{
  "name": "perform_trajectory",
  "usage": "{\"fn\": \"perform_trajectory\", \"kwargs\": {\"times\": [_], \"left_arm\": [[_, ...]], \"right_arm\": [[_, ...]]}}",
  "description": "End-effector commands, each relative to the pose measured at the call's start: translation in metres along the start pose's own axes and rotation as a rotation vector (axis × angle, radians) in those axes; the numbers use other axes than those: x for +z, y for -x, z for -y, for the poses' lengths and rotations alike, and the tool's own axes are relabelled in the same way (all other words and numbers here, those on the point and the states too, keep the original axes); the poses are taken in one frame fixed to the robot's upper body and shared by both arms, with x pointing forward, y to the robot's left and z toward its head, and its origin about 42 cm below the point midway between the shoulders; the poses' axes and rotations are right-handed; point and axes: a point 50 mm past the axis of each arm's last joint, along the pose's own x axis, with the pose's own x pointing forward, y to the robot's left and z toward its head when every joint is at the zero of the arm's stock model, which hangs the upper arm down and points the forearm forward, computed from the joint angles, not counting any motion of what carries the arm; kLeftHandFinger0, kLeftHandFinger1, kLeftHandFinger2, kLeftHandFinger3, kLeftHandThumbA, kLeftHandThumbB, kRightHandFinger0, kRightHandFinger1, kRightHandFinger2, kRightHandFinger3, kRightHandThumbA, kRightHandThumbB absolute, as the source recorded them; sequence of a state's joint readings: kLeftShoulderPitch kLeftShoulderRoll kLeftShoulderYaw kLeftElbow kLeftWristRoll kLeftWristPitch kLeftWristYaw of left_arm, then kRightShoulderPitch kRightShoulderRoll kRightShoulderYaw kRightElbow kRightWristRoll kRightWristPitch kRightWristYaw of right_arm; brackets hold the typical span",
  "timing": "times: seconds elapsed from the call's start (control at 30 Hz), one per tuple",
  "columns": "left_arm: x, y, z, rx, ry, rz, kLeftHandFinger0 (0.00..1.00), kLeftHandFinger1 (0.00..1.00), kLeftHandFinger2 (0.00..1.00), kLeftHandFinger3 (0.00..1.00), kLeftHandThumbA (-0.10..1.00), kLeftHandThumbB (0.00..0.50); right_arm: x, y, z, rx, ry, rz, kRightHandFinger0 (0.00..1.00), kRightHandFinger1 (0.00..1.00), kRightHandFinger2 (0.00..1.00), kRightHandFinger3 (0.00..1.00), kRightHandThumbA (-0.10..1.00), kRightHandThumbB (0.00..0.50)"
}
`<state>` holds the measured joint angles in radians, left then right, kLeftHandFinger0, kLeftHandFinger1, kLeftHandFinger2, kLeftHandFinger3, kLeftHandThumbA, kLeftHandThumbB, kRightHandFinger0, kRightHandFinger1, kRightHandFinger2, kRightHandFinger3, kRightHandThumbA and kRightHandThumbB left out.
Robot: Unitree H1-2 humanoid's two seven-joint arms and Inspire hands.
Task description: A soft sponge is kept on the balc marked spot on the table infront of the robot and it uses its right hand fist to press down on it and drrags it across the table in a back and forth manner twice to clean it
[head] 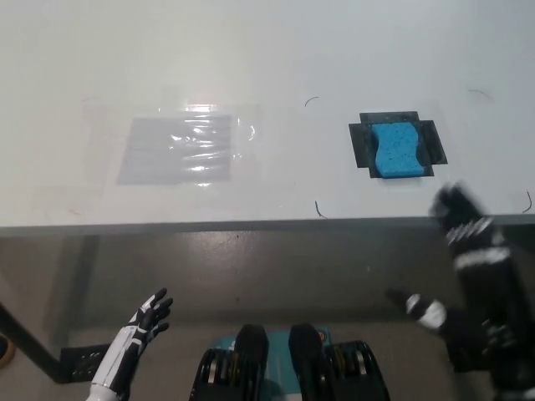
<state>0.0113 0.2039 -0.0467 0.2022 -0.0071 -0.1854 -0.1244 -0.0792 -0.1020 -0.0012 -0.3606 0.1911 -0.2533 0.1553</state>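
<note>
Blue sponge (395,150) lies on the black marked spot (361,142) at the right of the white tabletop (267,67), untouched. Right robot hand (460,217) hovers blurred near the tabletop's front edge, its grip unclear. Left robot hand (146,322) rests low, fingers spread, empty.

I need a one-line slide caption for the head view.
Blue sponge on the black marked spot of the white table; black right hand nearby, white left hand low.
</note>
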Motion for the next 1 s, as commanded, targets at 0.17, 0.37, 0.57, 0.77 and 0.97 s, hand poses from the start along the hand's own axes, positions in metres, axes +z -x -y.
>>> {"fn": "perform_trajectory", "kwargs": {"times": [0.17, 0.37, 0.57, 0.77, 0.97], "left_arm": [[0.016, -0.013, -0.006, -0.017, -0.04, 0.086, 1.0, 1.0, 1.0, 1.0, 1.0, 0.5], [0.016, -0.012, -0.006, -0.014, -0.029, 0.084, 1.0, 1.0, 1.0, 1.0, 1.0, 0.5], [0.017, -0.014, -0.007, -0.015, -0.04, 0.088, 1.0, 1.0, 1.0, 1.0, 1.0, 0.5], [0.015, -0.013, -0.007, -0.004, -0.026, 0.091, 1.0, 1.0, 1.0, 1.0, 1.0, 0.5], [0.012, -0.011, -0.007, 0.001, -0.018, 0.095, 1.0, 1.0, 1.0, 1.0, 1.0, 0.5]], "right_arm": [[0.108, -0.12, 0.021, -0.101, -0.044, 0.419, 0.84, 1.0, 1.0, 1.0, 1.0, 0.378], [0.129, -0.176, 0.024, -0.16, -0.093, 0.427, 0.0, 0.0, 0.0, 0.0, 1.0, 0.265], [0.128, -0.232, 0.017, -0.145, -0.12, 0.414, 0.0, 0.0, 0.0, 0.0, 1.0, 0.28], [0.101, -0.286, 0.016, -0.119, -0.153, 0.317, 0.0, 0.0, 0.0, 0.0, 1.0, 0.296], [0.055, -0.339, 0.016, -0.167, -0.135, 0.172, 0.0, 0.0, 0.0, 0.0, 1.0, 0.279]]}}
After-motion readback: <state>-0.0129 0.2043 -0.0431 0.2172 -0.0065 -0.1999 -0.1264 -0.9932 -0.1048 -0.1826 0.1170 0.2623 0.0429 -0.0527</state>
